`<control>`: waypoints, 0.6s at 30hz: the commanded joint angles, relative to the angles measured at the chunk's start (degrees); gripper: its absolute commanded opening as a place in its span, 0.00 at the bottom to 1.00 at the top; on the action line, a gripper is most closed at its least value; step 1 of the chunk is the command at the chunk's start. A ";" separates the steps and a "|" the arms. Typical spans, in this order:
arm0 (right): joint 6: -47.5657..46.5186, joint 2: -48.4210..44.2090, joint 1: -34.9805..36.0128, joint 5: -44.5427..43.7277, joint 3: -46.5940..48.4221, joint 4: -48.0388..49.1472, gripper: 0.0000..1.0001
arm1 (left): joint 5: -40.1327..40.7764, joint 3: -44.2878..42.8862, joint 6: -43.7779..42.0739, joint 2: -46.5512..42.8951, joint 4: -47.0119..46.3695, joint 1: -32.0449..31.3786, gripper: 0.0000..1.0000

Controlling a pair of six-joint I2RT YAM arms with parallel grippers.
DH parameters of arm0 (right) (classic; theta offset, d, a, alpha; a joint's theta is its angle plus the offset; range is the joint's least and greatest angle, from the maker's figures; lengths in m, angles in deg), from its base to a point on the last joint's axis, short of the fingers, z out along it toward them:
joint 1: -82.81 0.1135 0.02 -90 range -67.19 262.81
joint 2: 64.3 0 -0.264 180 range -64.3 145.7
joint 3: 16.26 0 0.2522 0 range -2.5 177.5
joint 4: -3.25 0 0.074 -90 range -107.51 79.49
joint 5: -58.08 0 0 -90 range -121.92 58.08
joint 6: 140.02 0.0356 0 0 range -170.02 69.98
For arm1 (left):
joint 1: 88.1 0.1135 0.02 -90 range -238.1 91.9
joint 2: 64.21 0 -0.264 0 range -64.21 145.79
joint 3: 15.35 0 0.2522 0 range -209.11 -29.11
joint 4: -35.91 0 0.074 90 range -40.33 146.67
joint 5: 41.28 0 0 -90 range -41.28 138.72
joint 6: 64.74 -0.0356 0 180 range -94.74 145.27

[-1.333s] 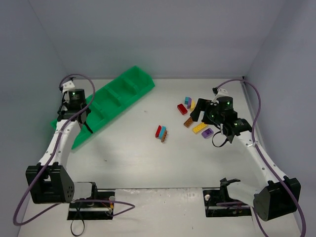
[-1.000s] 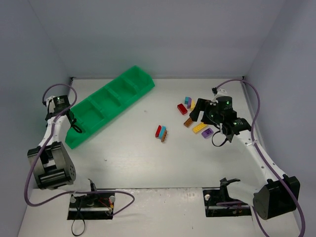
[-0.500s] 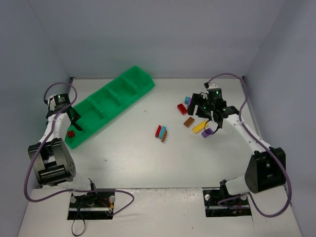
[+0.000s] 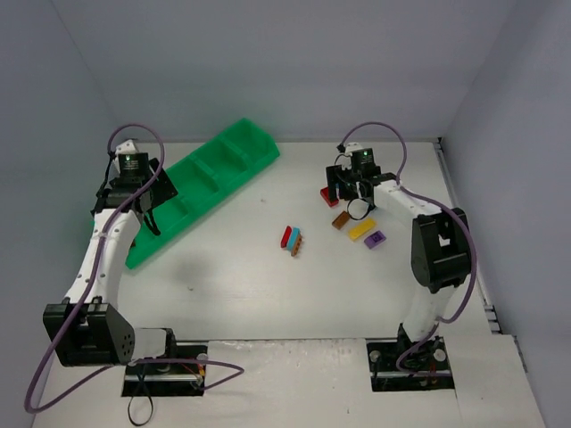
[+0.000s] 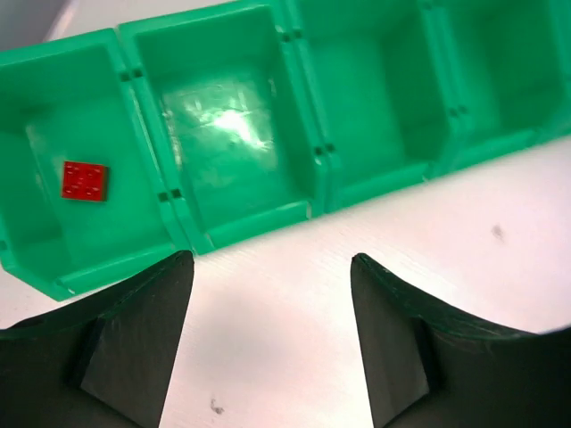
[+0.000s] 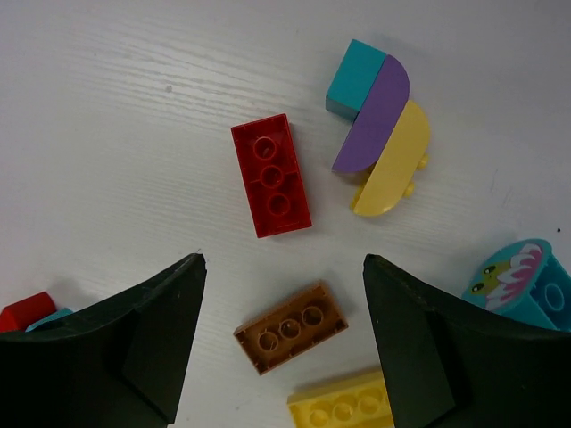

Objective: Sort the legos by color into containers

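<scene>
The long green tray [image 4: 223,165] lies diagonally at the far left. In the left wrist view one red lego [image 5: 85,179] rests in its end container, and the other containers [image 5: 227,134] in view hold nothing. My left gripper [image 4: 152,209] [image 5: 269,260] hangs open over the table just in front of the tray wall. My right gripper [image 4: 348,201] [image 6: 283,259] is open above the loose legos. A brown brick [image 6: 291,339] lies upside down between its fingers, a red brick [image 6: 270,175] just beyond it and a yellow brick [image 6: 343,412] nearer.
A teal, purple and yellow stack [image 6: 379,125] lies beyond the red brick, and a teal printed piece [image 6: 522,281] sits to the right. A purple brick [image 4: 375,238] and a red, blue and brown stack [image 4: 292,239] lie mid-table. Grey walls enclose the table.
The left gripper opened and a red lego now lies in the tray's end container; that arm has shifted right. The right arm swung left and away from me over the brick cluster, its jaws narrowing somewhat.
</scene>
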 commanded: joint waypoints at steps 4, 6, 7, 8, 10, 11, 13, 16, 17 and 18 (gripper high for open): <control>-8.34 7.73 0.86 2.45 6.12 5.22 0.68 | -6.20 -3.50 -2.57 -6.44 7.54 -1.87 0.66; -9.30 9.93 1.04 3.33 7.09 5.22 0.66 | -6.29 -3.86 -2.75 -7.75 8.88 -4.23 0.66; -9.57 10.55 1.12 3.51 7.44 5.31 0.64 | -6.55 -3.77 -2.83 -8.46 9.75 -4.41 0.66; -9.83 11.00 1.47 3.51 7.97 5.31 0.63 | -6.82 -3.42 -2.83 -8.99 10.02 -4.50 0.66; -10.62 12.58 1.83 3.42 8.50 5.22 0.56 | -7.08 -2.89 -2.83 -10.57 11.08 -4.68 0.66; -10.89 13.02 2.18 2.98 8.85 5.22 0.54 | -7.08 -2.45 -2.83 -10.92 11.51 -4.68 0.66; -11.33 14.51 2.36 2.28 8.85 5.13 0.53 | -6.74 -2.10 -3.01 -12.15 12.74 -4.68 0.66; -11.50 15.66 2.36 1.84 8.33 5.05 0.53 | -6.47 -1.40 -3.19 -13.38 13.54 -4.68 0.66; -11.50 15.83 2.36 1.58 7.89 5.13 0.53 | -6.56 -1.39 -3.19 -13.56 13.63 -4.68 0.66; -11.42 15.92 2.27 1.05 7.63 5.13 0.53 | -6.73 -1.13 -3.10 -13.91 13.89 -4.68 0.66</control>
